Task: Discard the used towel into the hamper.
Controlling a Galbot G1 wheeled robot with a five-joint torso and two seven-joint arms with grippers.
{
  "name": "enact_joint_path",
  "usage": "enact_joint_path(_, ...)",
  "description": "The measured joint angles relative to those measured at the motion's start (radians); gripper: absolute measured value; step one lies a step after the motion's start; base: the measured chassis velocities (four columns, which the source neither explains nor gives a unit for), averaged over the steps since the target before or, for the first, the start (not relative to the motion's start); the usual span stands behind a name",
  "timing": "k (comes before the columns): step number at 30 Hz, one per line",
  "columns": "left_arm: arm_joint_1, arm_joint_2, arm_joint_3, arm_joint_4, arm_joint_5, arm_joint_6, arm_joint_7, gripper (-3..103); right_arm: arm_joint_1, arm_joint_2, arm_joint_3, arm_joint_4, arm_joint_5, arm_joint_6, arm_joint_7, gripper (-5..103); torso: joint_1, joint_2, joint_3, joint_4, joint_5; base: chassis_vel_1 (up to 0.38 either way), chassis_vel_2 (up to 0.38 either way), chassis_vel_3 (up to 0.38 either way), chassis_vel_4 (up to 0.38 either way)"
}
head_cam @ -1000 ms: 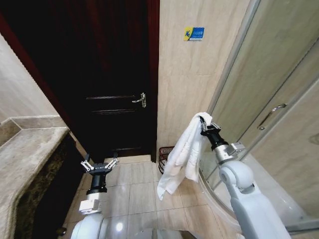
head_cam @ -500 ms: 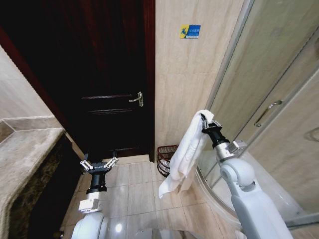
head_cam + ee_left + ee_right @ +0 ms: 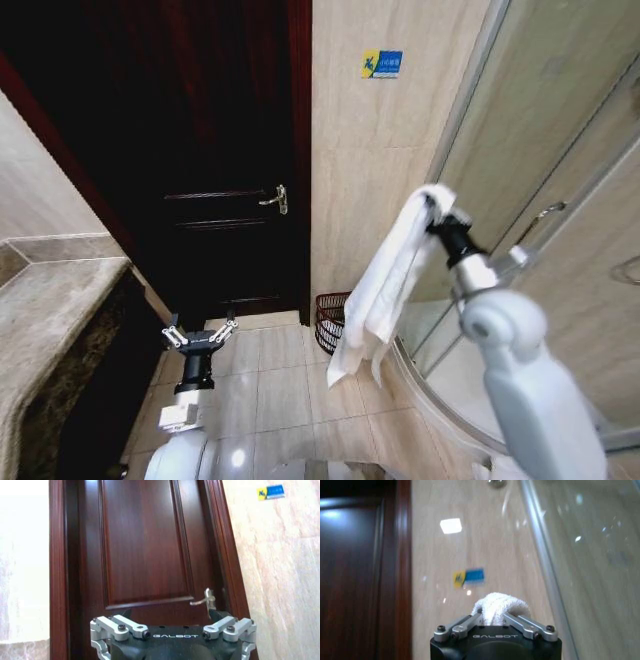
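A white towel (image 3: 388,285) hangs in long folds from my right gripper (image 3: 434,209), which is shut on its top end; the right wrist view shows the towel (image 3: 499,605) bunched between the fingers. The gripper is raised near the shower glass, right of the door. The hamper (image 3: 331,322), a small dark reddish-brown open-weave basket, stands on the floor against the wall, partly hidden behind the towel's lower end. My left gripper (image 3: 199,331) is open and held low over the floor tiles, facing the door.
A dark wooden door (image 3: 215,160) with a metal handle (image 3: 275,198) fills the back left. A curved glass shower enclosure (image 3: 560,200) stands on the right, a stone counter (image 3: 50,310) on the left. Tiled floor lies between them.
My right gripper has risen and moved to the right with the towel, whose lower end now hangs higher over the hamper. The camera swung slightly right earlier. The left arm has stayed put.
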Motion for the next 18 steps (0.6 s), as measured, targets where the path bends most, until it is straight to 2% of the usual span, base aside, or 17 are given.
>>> enact_joint_path(1, 0.000, 0.000, 0.000, 0.000, 0.000, 0.000, 0.000, 100, 0.000, 0.000, 0.000, 0.000, 0.000, 0.000, 0.000, 3, 0.000, 0.000, 0.000, 0.0000, 0.0000, 0.000, 0.000, 0.000, 0.000)
enact_joint_path(4, 0.024, 0.000, 0.000, 0.004, -0.011, 0.004, 0.002, 100, 0.164, -0.079, -0.040, -0.094, 0.100, -0.014, 0.003, 3, 0.000, 0.001, 0.000, -0.0001, 0.0006, 0.000, 0.000, 0.000, 0.000)
enact_joint_path(5, 0.024, 0.000, 0.000, 0.004, -0.011, 0.004, 0.002, 100, 0.164, -0.079, -0.040, -0.094, 0.100, -0.014, 0.003, 3, 0.000, 0.001, 0.000, -0.0001, 0.0006, 0.000, 0.000, 0.000, 0.000)
enact_joint_path(9, 0.035, 0.000, -0.008, -0.022, -0.031, 0.030, 0.002, 100, 0.374, -0.142, -0.131, -0.191, 0.191, -0.021, -0.012, 3, 0.000, 0.002, 0.001, -0.0005, 0.0001, 0.000, 0.000, 0.000, 0.000)
enact_joint_path(10, 0.035, 0.000, -0.008, -0.022, -0.031, 0.030, 0.002, 100, 0.374, -0.142, -0.131, -0.191, 0.191, -0.021, -0.012, 3, 0.000, 0.002, 0.001, -0.0005, 0.0001, 0.000, 0.000, 0.000, 0.000)
enact_joint_path(13, 0.035, 0.000, -0.008, -0.046, -0.041, 0.056, 0.001, 100, 0.555, -0.125, -0.222, -0.290, 0.222, -0.022, -0.001, 3, 0.000, 0.002, 0.001, -0.0003, -0.0003, 0.000, 0.000, 0.000, 0.000)
enact_joint_path(14, 0.035, 0.000, -0.008, -0.046, -0.041, 0.056, 0.001, 100, 0.555, -0.125, -0.222, -0.290, 0.222, -0.022, -0.001, 3, 0.000, 0.002, 0.001, -0.0003, -0.0003, 0.000, 0.000, 0.000, 0.000)
enact_joint_path(17, 0.041, 0.000, -0.010, -0.047, -0.040, 0.059, 0.001, 100, 0.708, -0.088, -0.291, -0.404, 0.229, -0.023, 0.007, 3, 0.001, 0.002, 0.001, 0.0000, 0.0002, 0.000, 0.000, 0.000, 0.000)
enact_joint_path(18, 0.041, 0.000, -0.010, -0.047, -0.040, 0.059, 0.001, 100, 0.708, -0.088, -0.291, -0.404, 0.229, -0.023, 0.007, 3, 0.001, 0.002, 0.001, 0.0000, 0.0002, 0.000, 0.000, 0.000, 0.000)
